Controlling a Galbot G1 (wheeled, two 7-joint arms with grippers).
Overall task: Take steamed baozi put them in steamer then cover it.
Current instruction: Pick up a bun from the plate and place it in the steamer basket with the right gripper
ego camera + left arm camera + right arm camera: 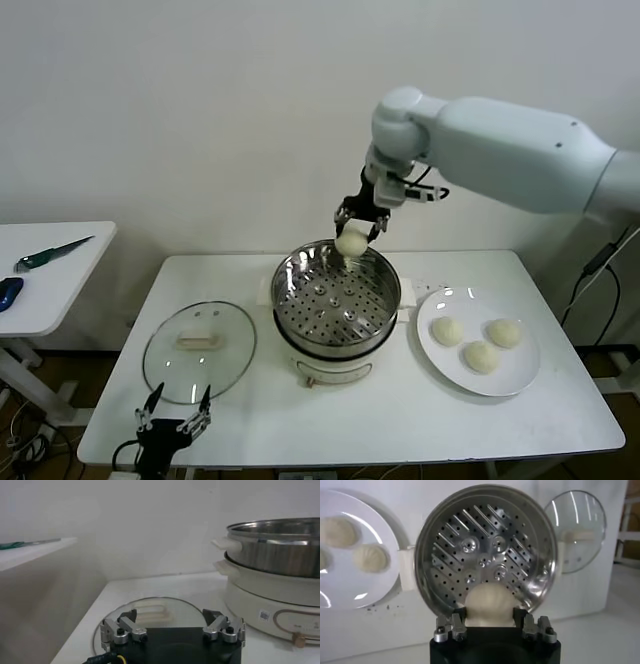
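Note:
My right gripper [352,236] is shut on a cream-white baozi [351,243] and holds it above the far rim of the steel steamer [336,287]. In the right wrist view the baozi [489,603] sits between the fingers, over the steamer's perforated insert [485,550], which holds nothing. Three more baozi [480,356] lie on the white plate [520,378] at the right. The glass lid [199,351] lies flat on the table left of the steamer. My left gripper [176,413] is open and empty at the front left, just before the lid [150,615].
A side table [45,280] at the left carries a green-handled knife [48,254] and a blue object [9,291]. The steamer's cream base [280,600] stands close to my left gripper's right side. A wall is behind the table.

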